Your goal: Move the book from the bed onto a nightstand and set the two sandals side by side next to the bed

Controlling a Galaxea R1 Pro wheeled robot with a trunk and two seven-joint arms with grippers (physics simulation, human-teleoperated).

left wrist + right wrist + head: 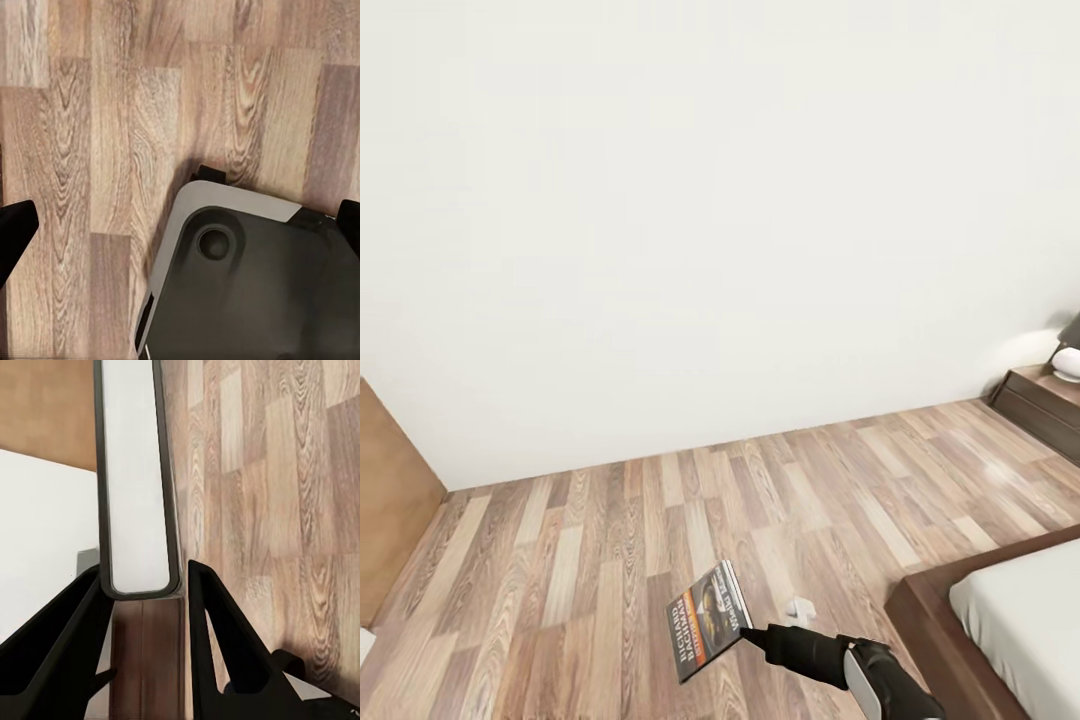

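Reaching forward over floor [610, 540], right claw [752, 632] clamping book [708, 620]

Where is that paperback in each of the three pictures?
Head view: the book is low and centre, held over the floor by the right tool.
Left wrist view: not in it.
Right wrist view: its white page edge stands between the fingers.
Shared landmark: wood-plank floor.

Wood-plank floor [610, 540] carries the bed [1000, 620] and nightstand [1045, 400].
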